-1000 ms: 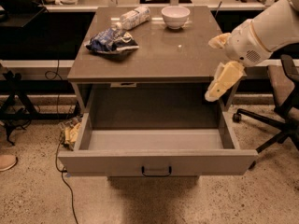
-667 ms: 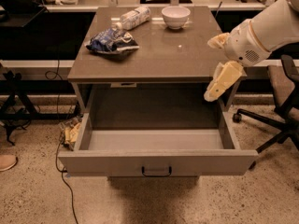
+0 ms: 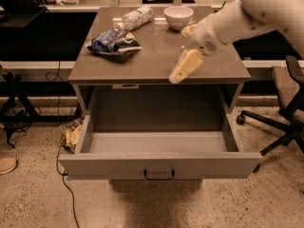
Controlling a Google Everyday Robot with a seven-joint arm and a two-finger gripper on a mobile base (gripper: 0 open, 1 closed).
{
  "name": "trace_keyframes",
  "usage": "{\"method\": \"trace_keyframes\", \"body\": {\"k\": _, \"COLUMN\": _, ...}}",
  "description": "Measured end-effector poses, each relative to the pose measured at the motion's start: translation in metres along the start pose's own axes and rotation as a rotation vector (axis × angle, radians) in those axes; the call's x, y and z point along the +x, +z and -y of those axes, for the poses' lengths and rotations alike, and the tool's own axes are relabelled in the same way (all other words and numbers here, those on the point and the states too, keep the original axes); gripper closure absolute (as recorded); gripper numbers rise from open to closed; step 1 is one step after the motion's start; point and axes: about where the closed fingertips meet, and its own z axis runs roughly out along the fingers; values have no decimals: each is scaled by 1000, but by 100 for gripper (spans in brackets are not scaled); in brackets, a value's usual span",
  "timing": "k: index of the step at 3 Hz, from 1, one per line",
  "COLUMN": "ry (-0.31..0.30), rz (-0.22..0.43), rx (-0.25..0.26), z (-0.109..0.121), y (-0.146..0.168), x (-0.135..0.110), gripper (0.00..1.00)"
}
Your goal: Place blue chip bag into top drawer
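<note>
**My hand above the desk, the bag not yet taken**

My hand (image 3: 180,54) hung over the right part of the grey-brown desk (image 3: 156,63), near its front edge and above the open drawer's back. My two pale yellow fingers (image 3: 186,65) stood apart from each other, so the hand was open, and it held nothing. One finger pointed down and to the left, toward the front edge of the desk. Only a small part of the other showed, beside the round white bowl (image 3: 178,16). My white arm (image 3: 247,15) came in from the upper right corner.

The small crumpled dark-blue chip bag with a white panel (image 3: 113,42) lay on the left part of the desk, well apart from my hand. Just behind it lay the clear plastic water bottle (image 3: 137,18) on its side, and its cap end was near the bag. The bowl stood upright at the back of the desk, to the right of the bottle.

The wide shallow grey top drawer (image 3: 95,164) was pulled far out. Its inside was in plain view, and I saw nothing in it. The small dark metal handle (image 3: 159,175) sat at the centre of its plain front panel.

On the speckled floor (image 3: 266,198) a dark cable (image 3: 66,194) ran at the left of the drawer. A dark office chair (image 3: 285,89) stood at the right.
</note>
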Motion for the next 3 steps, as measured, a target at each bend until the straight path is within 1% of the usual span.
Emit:
{"method": "trace_keyframes", "body": {"k": 1, "ry": 10, "rz": 80, "rx": 41, "z": 30, "y": 42, "x": -36, "gripper": 0}}
{"method": "trace_keyframes", "body": {"k": 2, "ry": 2, "rz": 126, "rx": 74, "z": 53, "y": 81, "x": -70, "gripper": 0}}
{"method": "trace_keyframes", "body": {"k": 3, "ry": -10, "rz": 128, "rx": 108, "z": 70, "y": 112, "x": -91, "gripper": 0}}
